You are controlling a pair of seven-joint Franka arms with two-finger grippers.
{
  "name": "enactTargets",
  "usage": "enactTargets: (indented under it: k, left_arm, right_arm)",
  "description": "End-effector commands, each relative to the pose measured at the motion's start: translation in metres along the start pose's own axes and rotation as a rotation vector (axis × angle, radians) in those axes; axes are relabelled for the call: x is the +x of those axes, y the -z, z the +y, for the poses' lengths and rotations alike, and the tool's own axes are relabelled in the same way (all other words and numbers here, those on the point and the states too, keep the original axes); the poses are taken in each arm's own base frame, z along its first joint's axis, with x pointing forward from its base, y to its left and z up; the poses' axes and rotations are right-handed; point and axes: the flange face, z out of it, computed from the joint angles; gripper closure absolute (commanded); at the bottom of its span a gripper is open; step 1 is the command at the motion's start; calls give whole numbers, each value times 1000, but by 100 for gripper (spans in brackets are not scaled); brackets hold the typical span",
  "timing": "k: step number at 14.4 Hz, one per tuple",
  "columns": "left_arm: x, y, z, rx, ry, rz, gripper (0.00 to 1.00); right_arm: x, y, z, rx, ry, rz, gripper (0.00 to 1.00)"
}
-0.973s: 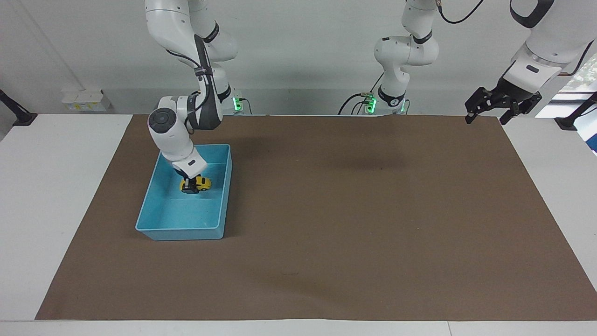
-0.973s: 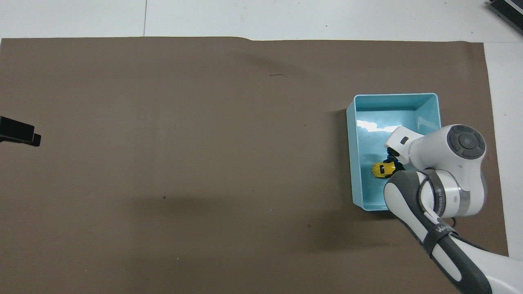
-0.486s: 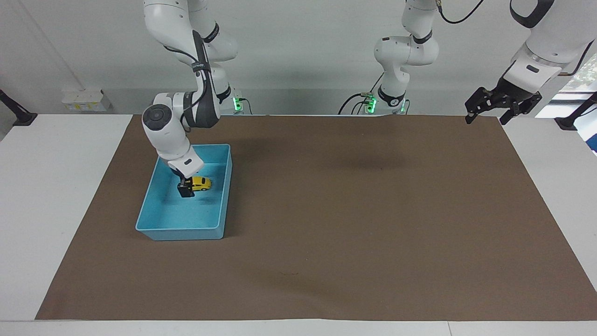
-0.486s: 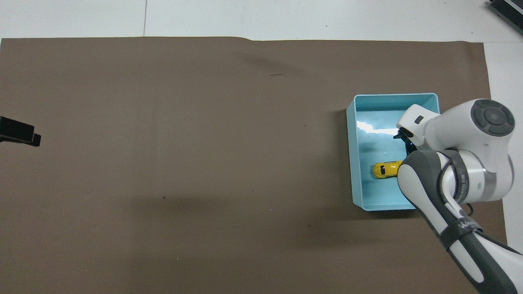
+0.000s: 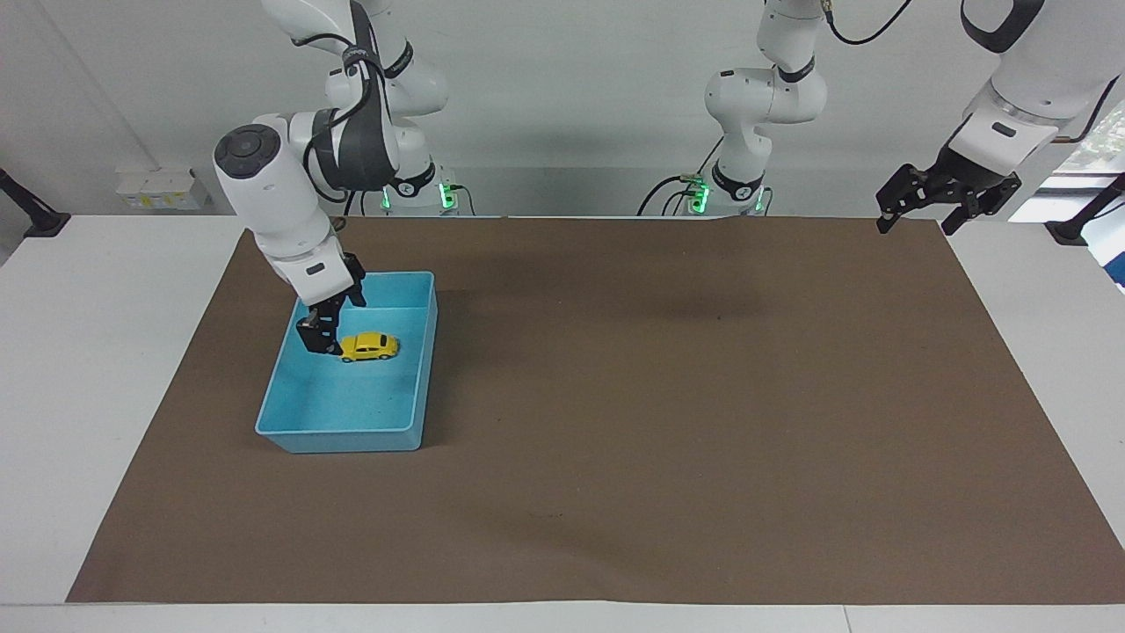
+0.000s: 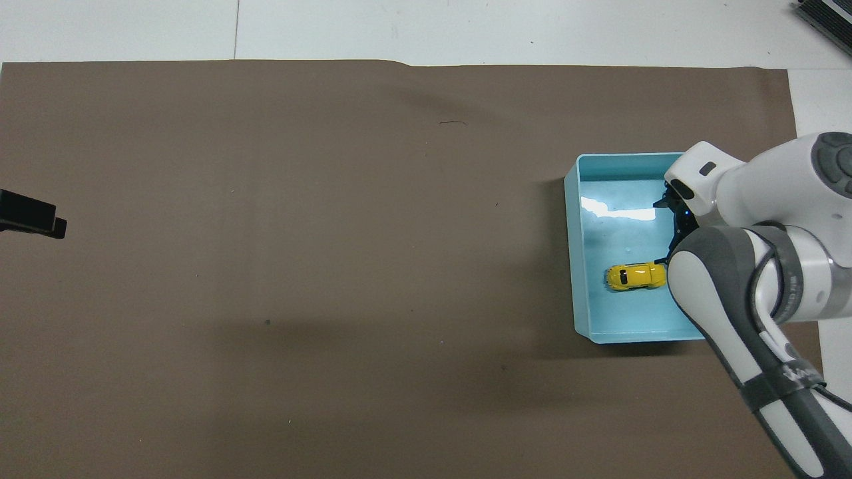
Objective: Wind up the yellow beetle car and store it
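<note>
Right hand [image 5: 320,338] is up over the blue bin [image 5: 290,437], at the bin's side toward the right arm's end of the tabletop [image 5: 105,352], w/ nothing in it. Fingers are wide open, and there's a visible gap btw the hand and the car, so not touching.

Yellow beetle car [image 5: 368,346] sits on its wheels on the bin floor, in the half of the bin nearer the robots, lying crosswise to the bin's long walls. In the overhead view the car [image 6: 635,277] is right next to the right arm's forearm, which covers part of the bin's wall [image 6: 574,266] on that side.

Bin is on the brown mat [image 5: 668,422], toward the right arm's end.

Left hand [image 5: 946,197] waits in the air over the mat's corner at the left arm's end, fingers spread apart, empty. Overhead view only catches a dark bit of it at the edge [image 6: 30,217].
</note>
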Motion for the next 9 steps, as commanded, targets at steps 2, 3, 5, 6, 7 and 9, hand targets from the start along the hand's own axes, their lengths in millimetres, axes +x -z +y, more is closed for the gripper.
enactTargets:
  k: [2,3,5,6,7,9]
  left_arm:
    - [-7,1,-2,1,-10,-4,0]
    - [-7,1,-3,1,-9,-4,0]
    - [-7,1,-2,1,-12,-4,0]
    - [-7,1,-2,1,-10,-4,0]
    - [-7,1,-2,1,-10,-4,0]
    - [-7,1,-2,1,-10,-4,0]
  right_arm:
    - [-5,49,-11,1,-238,18,0]
    - [-9,56,-14,2,-315,20,0]
    - [-14,75,-21,-1,-468,23,0]
    - [-15,85,-22,-6,-555,17,0]
    - [-17,97,-23,-2,-649,14,0]
    - [-19,116,-24,-3,-867,16,0]
